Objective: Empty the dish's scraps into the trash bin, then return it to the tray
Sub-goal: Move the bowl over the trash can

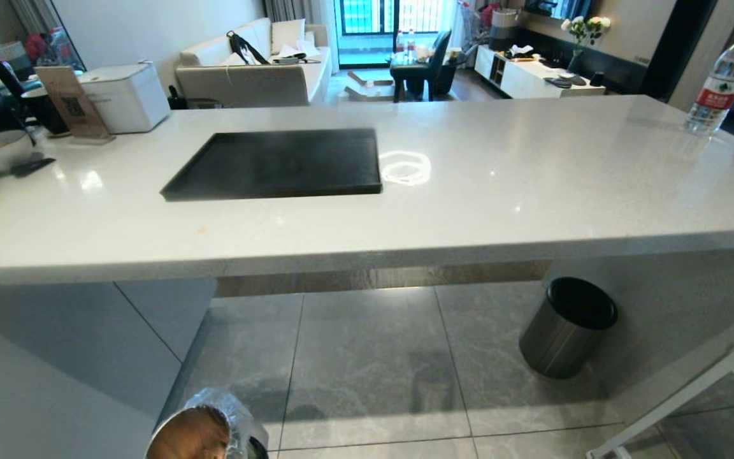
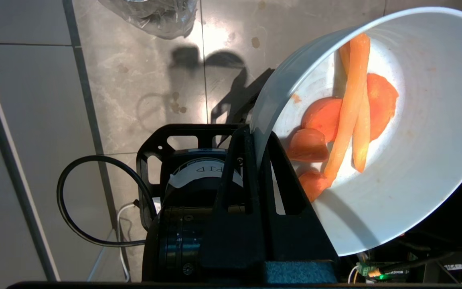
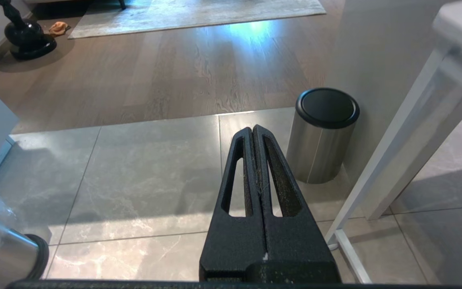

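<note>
the left hand (image 2: pixel 260 138) is clamped on the rim of the smooth round dish (image 2: pixel 415 168), tilted over glossy floor tiles, orange chunks and pale sticks, the scraps (image 2: pixel 345 124), inside; only its wrist view shows this. the head view shows the matte black tray (image 1: pixel 278 164) bare on the speckled counter (image 1: pixel 532 191) and the shiny, crinkly-lined trash bin (image 1: pixel 204 430) nearest. the right hand (image 3: pixel 254 132) is pressed shut, empty.

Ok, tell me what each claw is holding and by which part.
The left claw is shut on the dish, pinching its rim, with the scraps still inside. The right claw is shut and holds nothing.
</note>
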You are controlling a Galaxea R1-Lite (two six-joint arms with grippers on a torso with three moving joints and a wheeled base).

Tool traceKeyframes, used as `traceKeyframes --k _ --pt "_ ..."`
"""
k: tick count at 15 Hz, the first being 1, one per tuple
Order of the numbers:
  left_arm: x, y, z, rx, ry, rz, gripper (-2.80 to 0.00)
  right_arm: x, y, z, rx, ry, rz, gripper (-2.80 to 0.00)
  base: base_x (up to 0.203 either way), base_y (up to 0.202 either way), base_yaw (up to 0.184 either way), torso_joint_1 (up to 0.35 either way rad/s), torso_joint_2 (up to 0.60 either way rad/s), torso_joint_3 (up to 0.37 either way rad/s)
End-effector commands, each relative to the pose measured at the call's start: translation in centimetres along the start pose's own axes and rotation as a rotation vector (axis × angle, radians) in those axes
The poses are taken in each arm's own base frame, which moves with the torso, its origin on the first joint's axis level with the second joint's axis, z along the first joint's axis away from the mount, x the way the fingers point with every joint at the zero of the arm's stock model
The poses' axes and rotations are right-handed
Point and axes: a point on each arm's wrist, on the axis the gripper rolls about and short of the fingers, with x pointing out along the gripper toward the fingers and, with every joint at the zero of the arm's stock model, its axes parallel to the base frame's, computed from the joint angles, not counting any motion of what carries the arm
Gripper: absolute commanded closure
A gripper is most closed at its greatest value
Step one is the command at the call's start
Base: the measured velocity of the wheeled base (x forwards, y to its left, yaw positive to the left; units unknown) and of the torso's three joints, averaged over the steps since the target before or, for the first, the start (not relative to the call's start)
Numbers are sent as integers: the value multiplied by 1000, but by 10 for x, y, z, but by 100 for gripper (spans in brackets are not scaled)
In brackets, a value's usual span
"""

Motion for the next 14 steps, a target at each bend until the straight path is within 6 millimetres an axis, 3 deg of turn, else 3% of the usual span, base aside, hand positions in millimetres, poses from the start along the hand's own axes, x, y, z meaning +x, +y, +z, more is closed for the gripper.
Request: traceKeyframes --k 1,11,14 --pt "0 0 -1 -3 7 1 0 0 0 0 0 1 0 0 0 0 0 -95 481 383" --pt "1 0 -3 -11 12 3 0 0 0 0 0 1 0 0 0 0 0 -31 446 412" --pt "1 0 -3 -12 12 3 0 0 0 0 0 1 0 0 0 0 0 -1 112 133"
